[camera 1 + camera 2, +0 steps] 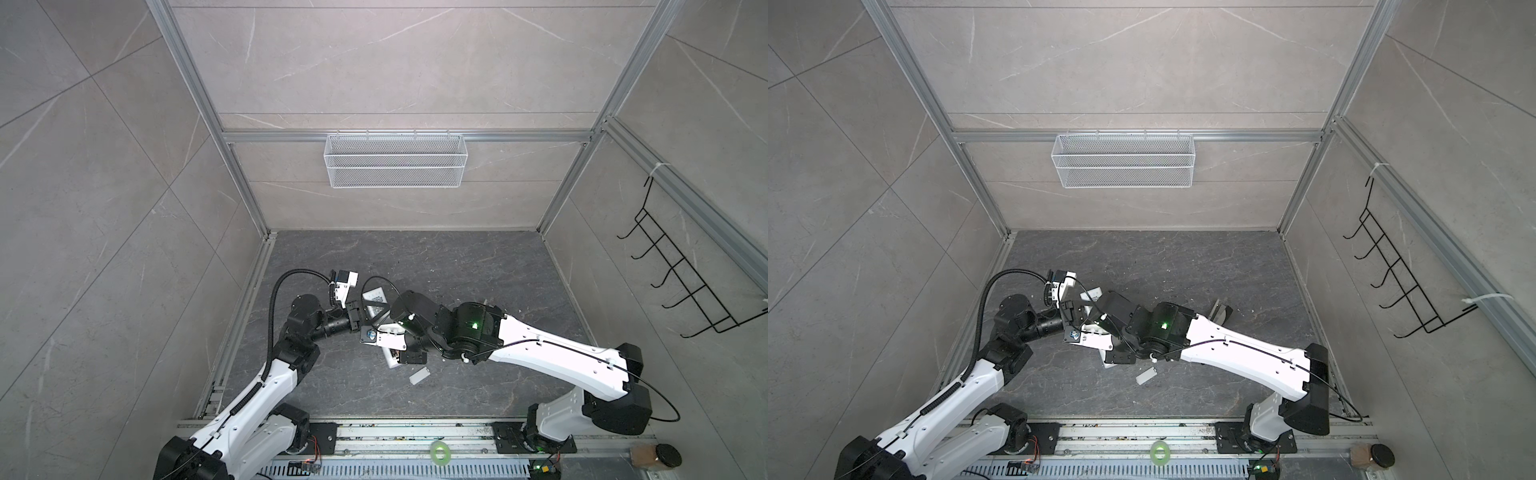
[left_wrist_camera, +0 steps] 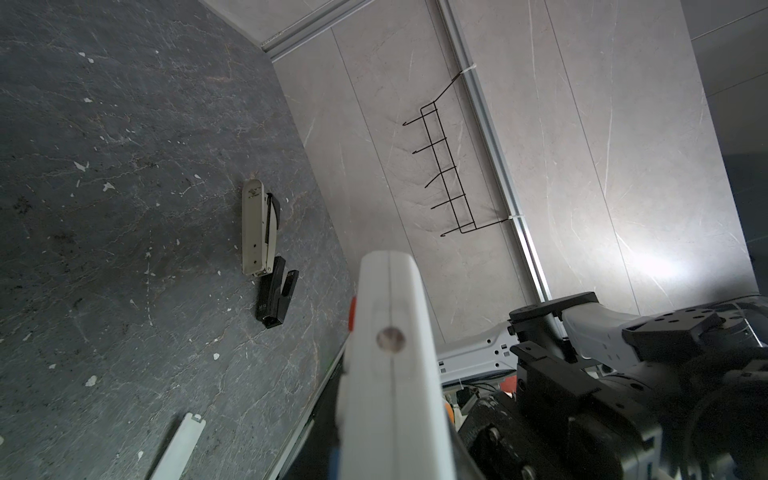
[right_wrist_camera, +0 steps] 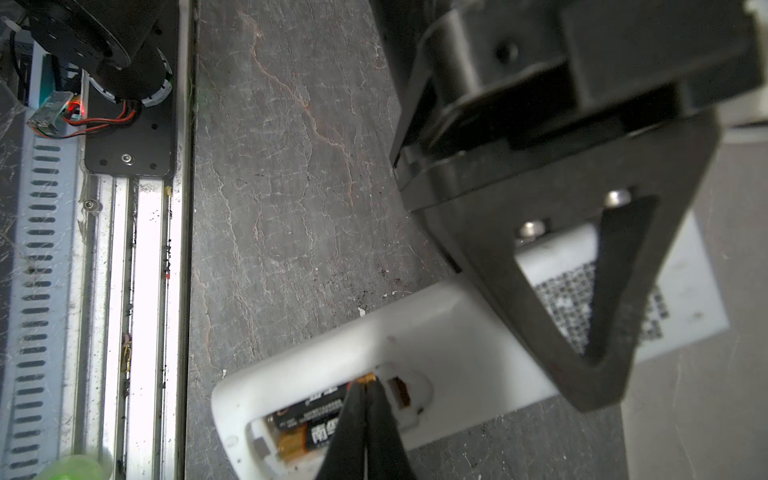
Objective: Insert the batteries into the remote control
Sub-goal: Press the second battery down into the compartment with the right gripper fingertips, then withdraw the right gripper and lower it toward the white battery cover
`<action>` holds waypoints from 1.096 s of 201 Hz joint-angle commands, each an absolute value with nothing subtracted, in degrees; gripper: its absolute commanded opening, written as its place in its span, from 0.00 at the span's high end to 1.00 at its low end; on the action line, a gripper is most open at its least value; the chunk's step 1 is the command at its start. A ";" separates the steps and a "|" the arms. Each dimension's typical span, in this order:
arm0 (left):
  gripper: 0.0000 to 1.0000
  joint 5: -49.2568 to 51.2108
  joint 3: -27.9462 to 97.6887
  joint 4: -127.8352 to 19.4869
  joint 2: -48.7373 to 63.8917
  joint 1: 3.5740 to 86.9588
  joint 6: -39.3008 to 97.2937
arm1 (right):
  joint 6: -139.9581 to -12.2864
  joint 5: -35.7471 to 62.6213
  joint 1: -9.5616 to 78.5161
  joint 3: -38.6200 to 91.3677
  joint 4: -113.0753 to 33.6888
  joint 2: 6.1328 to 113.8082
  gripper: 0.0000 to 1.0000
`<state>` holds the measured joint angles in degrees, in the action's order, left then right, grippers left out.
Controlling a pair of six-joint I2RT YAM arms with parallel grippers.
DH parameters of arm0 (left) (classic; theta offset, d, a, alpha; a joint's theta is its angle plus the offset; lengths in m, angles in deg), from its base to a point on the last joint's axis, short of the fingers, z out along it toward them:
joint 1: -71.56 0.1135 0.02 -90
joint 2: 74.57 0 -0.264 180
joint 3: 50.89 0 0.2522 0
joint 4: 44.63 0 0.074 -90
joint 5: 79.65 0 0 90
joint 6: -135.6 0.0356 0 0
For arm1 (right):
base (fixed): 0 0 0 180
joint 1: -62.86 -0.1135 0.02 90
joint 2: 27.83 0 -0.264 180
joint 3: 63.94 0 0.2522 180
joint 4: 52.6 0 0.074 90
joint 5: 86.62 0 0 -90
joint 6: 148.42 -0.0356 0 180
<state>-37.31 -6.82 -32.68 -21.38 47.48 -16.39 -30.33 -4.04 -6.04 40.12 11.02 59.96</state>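
The white remote control [image 3: 436,332] is held back up above the dark table, its battery bay uncovered. My left gripper [image 1: 360,317] is shut on the remote's far half; one black left finger [image 3: 582,299] crosses it next to a printed sticker. In the left wrist view the remote [image 2: 390,374] shows edge-on. Two batteries [image 3: 309,409], dark with gold ends, lie side by side in the bay. My right gripper [image 3: 365,388] is shut with nothing between its fingers, its tips resting on the batteries at the bay's inner end. In a top view the right gripper [image 1: 409,358] hangs over the remote's near end [image 1: 390,360].
A small loose white cover [image 1: 419,377] lies just in front of the remote. A beige stapler-like tool [image 2: 257,228] with a black part [image 2: 276,299] lies further right, partly behind the right arm. A wire basket [image 1: 395,160] hangs on the back wall, a hook rack [image 1: 685,282] on the right wall.
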 commanded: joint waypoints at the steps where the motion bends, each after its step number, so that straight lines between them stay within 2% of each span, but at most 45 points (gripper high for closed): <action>1: 1.00 -39.18 -5.05 -26.71 -23.14 47.30 -18.47 | -31.26 -9.01 -5.96 38.97 12.68 62.34 0.94; 33: 1.00 -37.42 -5.08 -29.79 -23.15 47.25 -16.60 | -36.42 -8.87 -5.96 40.04 13.60 60.51 0.92; 83: 1.00 -33.79 -6.58 -33.52 -23.65 48.41 -14.64 | -49.57 -2.51 -5.96 41.17 10.64 52.97 0.61; 119: 1.00 -31.91 -7.96 -36.13 -25.09 49.65 -13.37 | -60.18 -4.59 -5.96 37.75 9.15 48.17 0.51; 163: 1.00 -27.35 -8.90 -44.54 -28.72 50.09 -7.60 | -88.35 -10.68 -5.76 32.91 15.25 47.12 0.38; 184: 1.00 -26.93 -10.40 -45.41 -29.69 50.61 -6.12 | -101.91 -8.34 -5.73 25.78 15.38 47.02 0.33; 220: 1.00 -24.07 -10.14 -54.65 -32.96 51.32 0.46 | -122.67 -2.88 -5.71 8.74 3.69 43.76 0.26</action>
